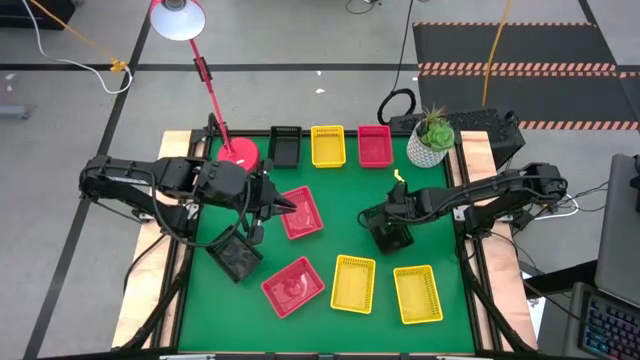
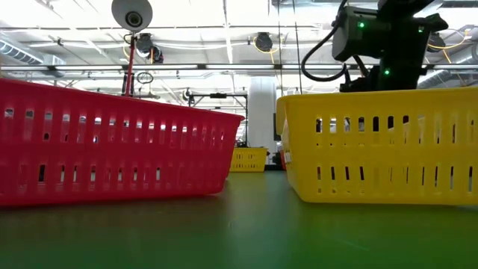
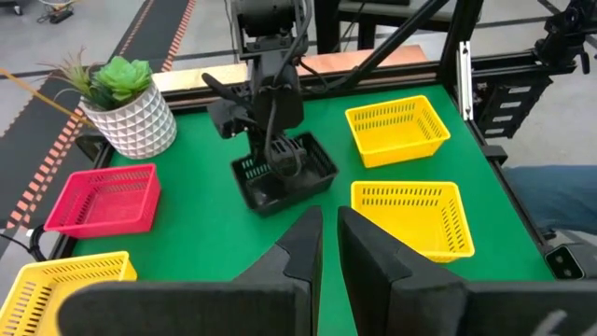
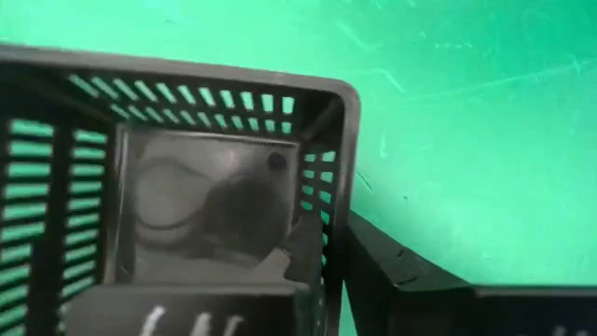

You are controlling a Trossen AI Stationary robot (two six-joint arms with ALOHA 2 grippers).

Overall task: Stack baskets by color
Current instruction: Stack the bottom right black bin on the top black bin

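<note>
Nine baskets stand on the green table. At the back are a black one [image 1: 285, 146], a yellow one [image 1: 328, 145] and a red one [image 1: 375, 145]. Two red ones [image 1: 301, 213] [image 1: 292, 286], two yellow ones [image 1: 353, 283] [image 1: 417, 294] and a black one [image 1: 236, 259] lie scattered nearer. My right gripper [image 1: 392, 232] comes down on another black basket [image 3: 284, 175] right of centre and is shut on its wall. My left gripper [image 3: 328, 245] hovers shut and empty above the red basket left of centre. My right gripper pinches a side wall of the black basket [image 4: 328, 201], not far from a corner, with one finger [image 4: 297, 266] inside the basket and the other [image 4: 401, 275] outside. The fingers come steeply from above. The basket stands on its bottom on the table.
A red lamp base [image 1: 238, 153] with its slanting stem stands at the back left, and a white plant pot [image 1: 432, 141] at the back right. In the low view a red basket [image 2: 112, 142] and a yellow basket [image 2: 381, 146] stand close to the near edge.
</note>
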